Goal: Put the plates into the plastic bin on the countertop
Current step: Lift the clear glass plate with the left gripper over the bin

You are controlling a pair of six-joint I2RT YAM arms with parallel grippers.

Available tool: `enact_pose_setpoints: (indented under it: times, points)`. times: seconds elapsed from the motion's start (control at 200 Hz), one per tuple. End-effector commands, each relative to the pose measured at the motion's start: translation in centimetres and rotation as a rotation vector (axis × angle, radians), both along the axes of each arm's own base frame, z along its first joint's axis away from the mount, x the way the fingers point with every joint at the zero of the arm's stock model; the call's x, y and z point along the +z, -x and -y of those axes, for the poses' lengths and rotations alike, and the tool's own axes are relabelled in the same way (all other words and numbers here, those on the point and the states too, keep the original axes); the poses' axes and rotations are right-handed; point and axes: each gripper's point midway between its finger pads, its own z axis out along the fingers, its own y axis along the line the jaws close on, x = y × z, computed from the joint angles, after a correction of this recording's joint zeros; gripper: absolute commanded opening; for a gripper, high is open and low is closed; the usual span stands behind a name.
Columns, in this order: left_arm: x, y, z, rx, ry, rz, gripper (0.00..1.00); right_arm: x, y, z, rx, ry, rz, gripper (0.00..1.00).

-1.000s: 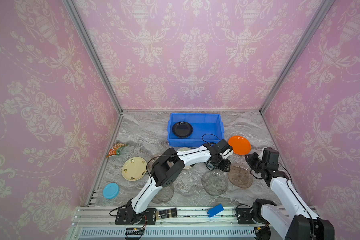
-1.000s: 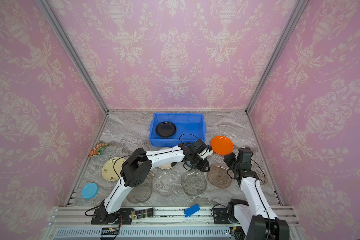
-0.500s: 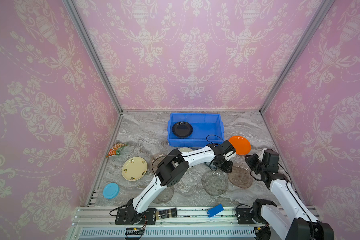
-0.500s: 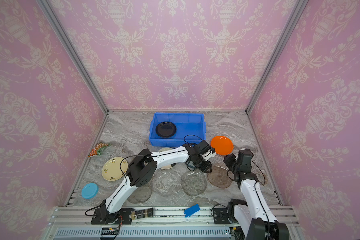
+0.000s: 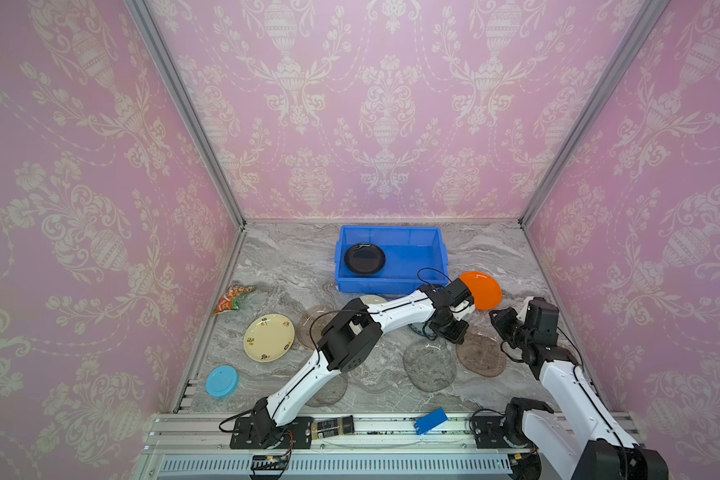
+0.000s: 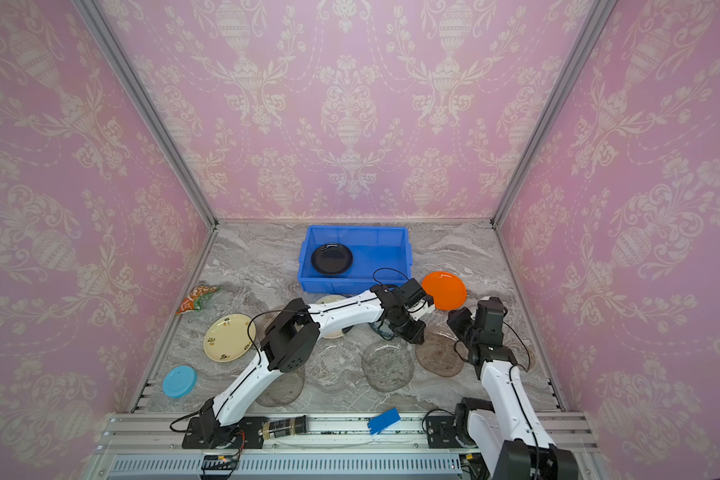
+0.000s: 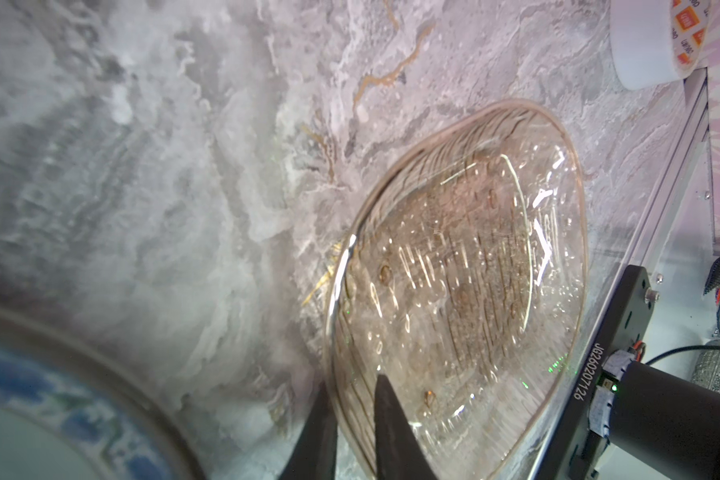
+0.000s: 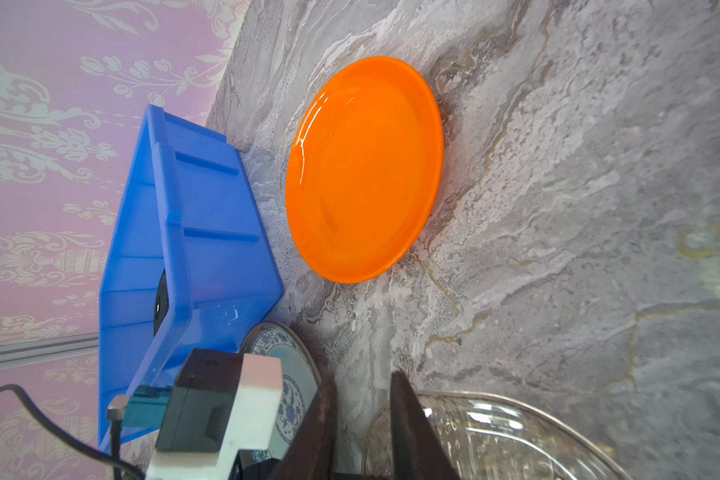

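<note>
1. The left jaws were closing on the rim of the amber glass plate (image 7: 454,270), with their fingers (image 7: 391,428) on either side of it.
2. That plate lay on the surface (image 5: 287,266), nearer the robot's base than the orange plate (image 5: 482,289).
3. The right jaws stood slightly apart with nothing between them, and bare marble showed in the gap.
4. The plastic bin (image 5: 375,286) stood at the back of the surface, with the black plate (image 5: 364,259) lying in its left half.
5. The orange plate lay just beside the bin's front right corner.
6. The blue-patterned plate (image 8: 292,386) lay near the bin's front wall, beneath the left arm.
7. The cream floral plate (image 5: 269,337) and a clear glass plate (image 5: 429,365) lay on the surface outside the bin.
</note>
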Motion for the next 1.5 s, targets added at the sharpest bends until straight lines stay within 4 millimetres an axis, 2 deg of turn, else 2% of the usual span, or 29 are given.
enact_pose_setpoints:
  times: [0.0, 0.305, 0.465, 0.595, 0.721, 0.796, 0.946, 1.031, 1.111, 1.286, 1.411, 1.496]
  points:
    - [-0.1, 0.6, 0.4, -0.037, 0.008, -0.025, 0.17, 0.6, 0.1, 0.0, 0.009, 0.004, 0.012, 0.25]
    - [2.4, -1.5, 1.7, 0.013, 0.122, -0.054, 0.06, 4.4, -0.1, 0.4, 0.010, 0.040, 0.064, 0.25]
    - [6.8, -2.0, 2.3, 0.026, 0.227, -0.037, 0.01, 8.3, -0.7, 0.1, 0.044, 0.053, 0.147, 0.26]
    - [10.1, -3.1, 1.4, 0.051, 0.256, 0.000, 0.00, 12.2, -0.8, 0.0, 0.064, 0.090, 0.217, 0.25]
    - [12.1, -5.3, -1.2, 0.123, 0.250, 0.063, 0.00, 15.9, -0.6, -0.3, 0.096, 0.128, 0.278, 0.28]
    - [13.1, -6.6, -3.1, 0.182, 0.265, 0.086, 0.00, 17.1, -0.5, -0.7, 0.123, 0.131, 0.281, 0.34]
    - [14.7, -9.4, -7.8, 0.300, 0.271, 0.133, 0.00, 18.3, -0.3, -1.8, 0.176, 0.102, 0.290, 0.37]
    - [15.1, -11.3, -10.2, 0.369, 0.288, 0.166, 0.00, 17.8, -0.4, -3.0, 0.227, 0.081, 0.280, 0.37]
    - [15.7, -13.1, -12.4, 0.425, 0.287, 0.167, 0.00, 16.5, -0.8, -4.5, 0.284, 0.058, 0.230, 0.35]
    - [17.7, -18.0, -17.6, 0.544, 0.266, 0.222, 0.00, 15.0, -2.7, -8.2, 0.371, 0.060, 0.187, 0.36]
    - [18.2, -22.0, -20.1, 0.611, 0.227, 0.261, 0.00, 14.8, -5.1, -8.9, 0.365, 0.041, 0.183, 0.35]
    - [18.4, -24.5, -20.8, 0.633, 0.200, 0.291, 0.00, 14.8, -6.9, -9.0, 0.360, 0.041, 0.177, 0.35]
